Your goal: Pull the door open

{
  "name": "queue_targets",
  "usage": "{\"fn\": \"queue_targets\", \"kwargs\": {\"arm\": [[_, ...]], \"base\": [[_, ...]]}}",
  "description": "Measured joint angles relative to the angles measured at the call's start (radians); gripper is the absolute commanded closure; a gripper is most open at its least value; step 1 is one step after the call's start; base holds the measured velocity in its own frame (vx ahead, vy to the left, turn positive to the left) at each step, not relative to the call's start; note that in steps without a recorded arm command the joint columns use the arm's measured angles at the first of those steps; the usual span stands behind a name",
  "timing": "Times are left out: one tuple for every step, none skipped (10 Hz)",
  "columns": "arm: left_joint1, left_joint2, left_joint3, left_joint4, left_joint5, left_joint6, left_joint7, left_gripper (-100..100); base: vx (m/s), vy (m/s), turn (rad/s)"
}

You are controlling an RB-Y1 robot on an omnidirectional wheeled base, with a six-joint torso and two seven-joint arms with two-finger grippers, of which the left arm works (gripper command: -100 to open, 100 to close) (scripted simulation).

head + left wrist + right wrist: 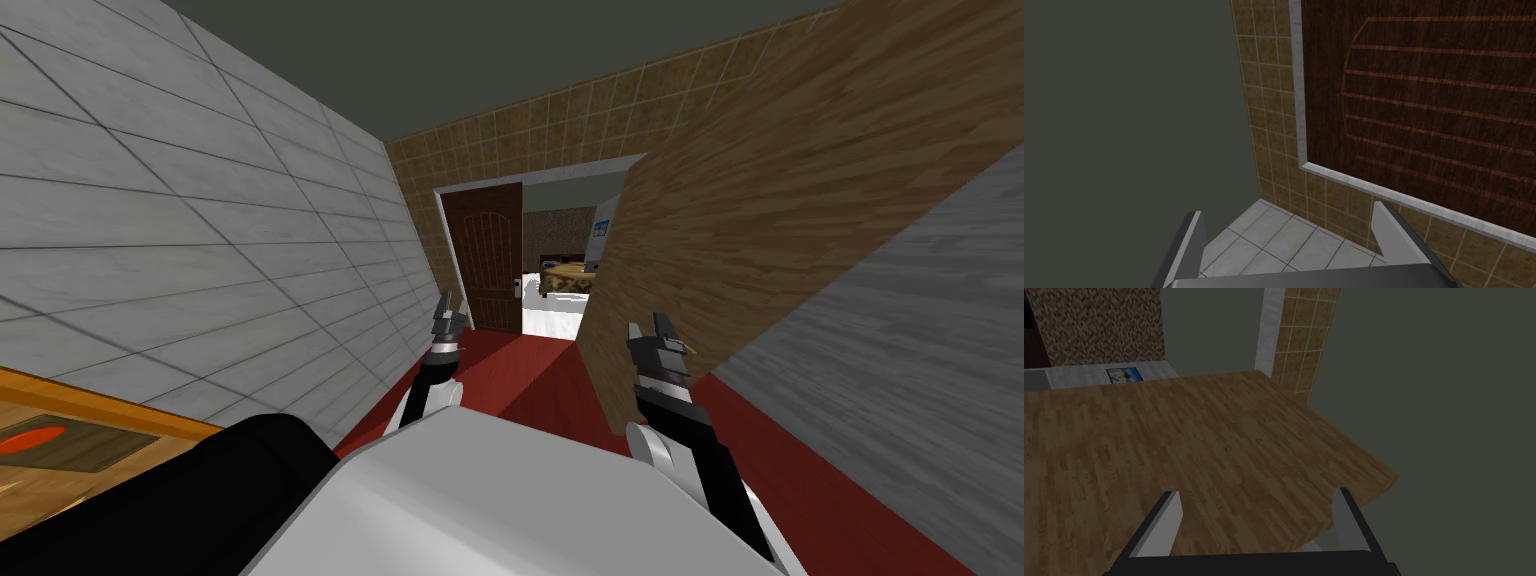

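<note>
Left fingers [1191, 245] and right fingers [1166, 523] spread open, empty, likely because the dark door [490, 260] stands well ahead of them.

Dark, matt wood-grain door [487, 255], thin ridges across its arched panel. Tan tiled wall [560, 110] around it, pale grout lines. Grey tiled wall [200, 210], faintly marbled. Wood-plank wall [780, 190], warm streaky grain. Floor [540, 375] flat matt red.

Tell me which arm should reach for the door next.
Left, probably. The left gripper, open, points at the dark brown door; the right gripper, also open, faces the light wood wall. Neither touches the door yet.
</note>
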Motion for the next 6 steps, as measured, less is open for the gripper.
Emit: {"fn": "queue_targets", "kwargs": {"arm": [[-0.003, 0.011, 0.004, 0.017, 0.002, -0.002, 0.002, -100], [-0.015, 0.019, 0.007, 0.036, 0.004, 0.001, 0.003, -100], [-0.025, 0.027, 0.009, 0.057, 0.004, 0.004, 0.002, -100], [-0.028, 0.034, 0.008, 0.079, 0.004, 0.0, 0.002, -100], [-0.04, 0.042, 0.011, 0.104, 0.005, 0.0, 0.002, -100], [-0.047, 0.048, 0.01, 0.13, 0.005, -0.001, 0.001, -100]], "base": [[0.157, -0.005, -0.02], [0.162, -0.021, -0.016], [0.156, -0.007, -0.016], [0.157, -0.005, -0.024], [0.165, 0.006, -0.024], [0.181, 0.019, -0.027]]}}
